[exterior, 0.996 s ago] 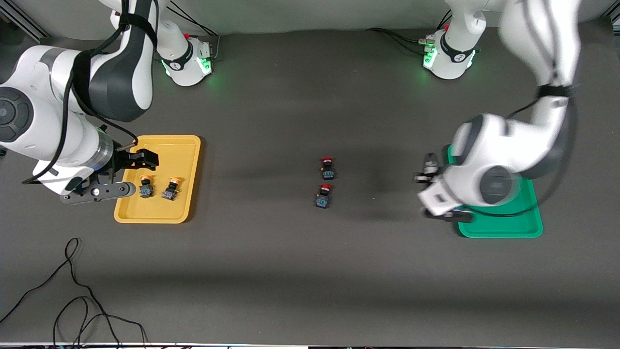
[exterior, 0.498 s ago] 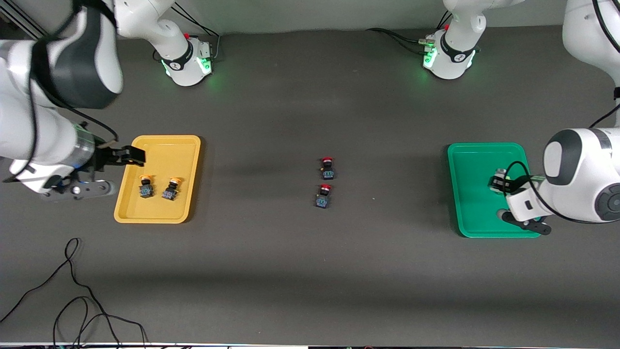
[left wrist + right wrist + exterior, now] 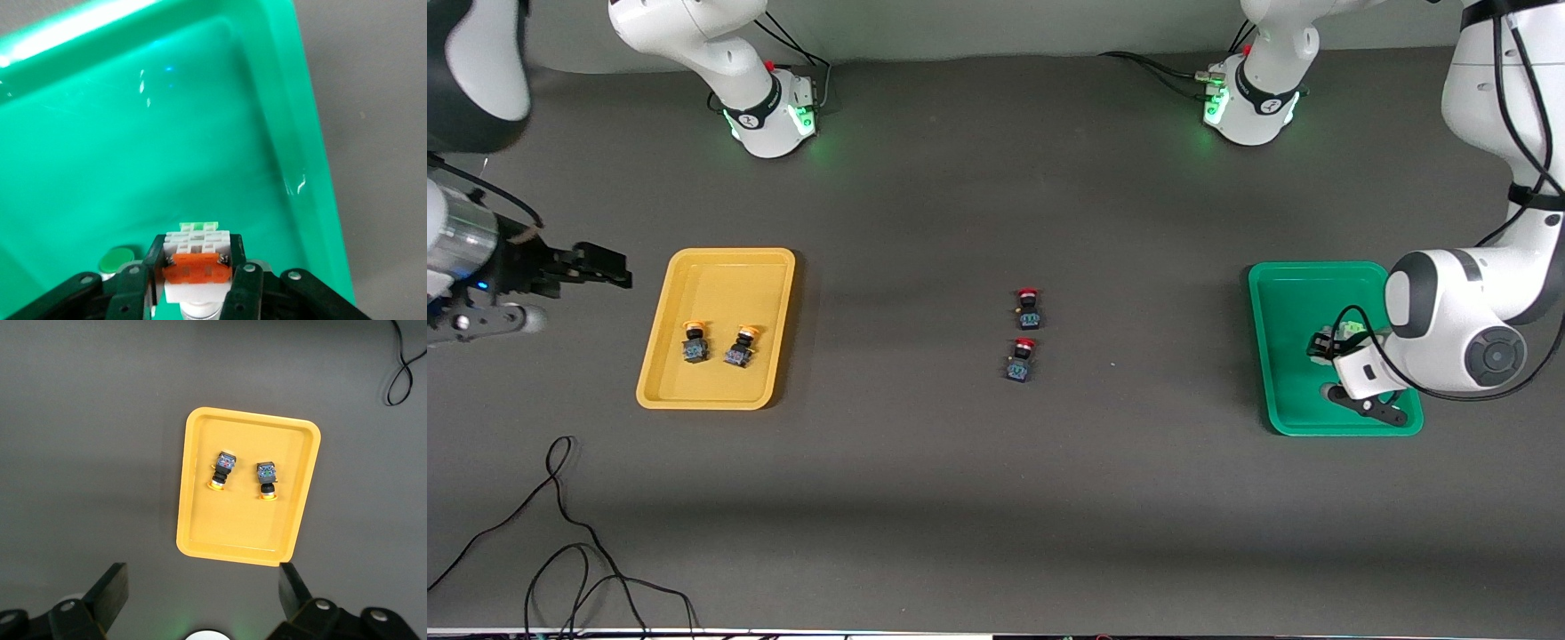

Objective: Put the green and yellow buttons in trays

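- The left gripper (image 3: 1325,342) is low over the green tray (image 3: 1280,293), at the left arm's end of the counter (image 3: 960,498).
- Its jaws are closed on the white-bodied button (image 3: 197,263); in the left wrist view the white block with its orange plate sits pinched between the two black fingers (image 3: 155,267), with the tray floor beneath.
- In the front view that button (image 3: 1336,336) shows only as a pale speck at the fingers, and whether it touches the tray floor I cannot tell.
- A small green disc (image 3: 117,259) shows in the left wrist view beside the gripper; what it belongs to is not clear.
- The right gripper (image 3: 609,271) hangs over bare counter at the right arm's end, just beside the yellow tray (image 3: 729,262), with its jaws spread wide and holding nothing.
- Two yellow-capped buttons (image 3: 694,340) (image 3: 741,346) lie side by side in the yellow tray, near each other but apart.
- Two red-capped buttons (image 3: 1028,308) (image 3: 1021,359) lie near mid-counter between the trays, one nearer the front camera than the other.
- A black cable (image 3: 560,533) loops on the counter nearer the front camera than the yellow tray.
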Motion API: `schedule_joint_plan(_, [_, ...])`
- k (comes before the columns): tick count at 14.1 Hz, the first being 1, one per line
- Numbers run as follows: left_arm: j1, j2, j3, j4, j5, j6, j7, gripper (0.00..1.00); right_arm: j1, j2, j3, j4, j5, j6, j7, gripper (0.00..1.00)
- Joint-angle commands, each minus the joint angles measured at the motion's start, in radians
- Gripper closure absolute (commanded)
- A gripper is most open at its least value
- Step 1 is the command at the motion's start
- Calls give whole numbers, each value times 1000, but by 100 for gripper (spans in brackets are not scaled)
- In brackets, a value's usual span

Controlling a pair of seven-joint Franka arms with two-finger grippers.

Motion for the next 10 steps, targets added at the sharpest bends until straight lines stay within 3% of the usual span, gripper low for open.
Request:
schedule_joint_plan(1, [16, -9, -11, -49, 11, 48, 17, 100, -222, -104, 208, -109, -25, 49, 31, 0])
schedule_joint_plan(3, [16, 8, -11, -54, 11, 76, 17, 100, -330, -113, 293, -107, -26, 49, 30, 0])
schedule_joint_plan(5, [16, 0, -13, -54, 11, 73, 21, 1, -337, -121, 293, -104, -26, 48, 31, 0])
schedule_joint_plan(8, [13, -58, -17, -37, 11, -2, 20, 0, -337, -122, 289, -101, -44, 46, 31, 0])
schedule_joint_plan(10, [3, -136, -22, 10, -3, -134, 4, 0, -334, -124, 289, -101, -48, 45, 31, 0])
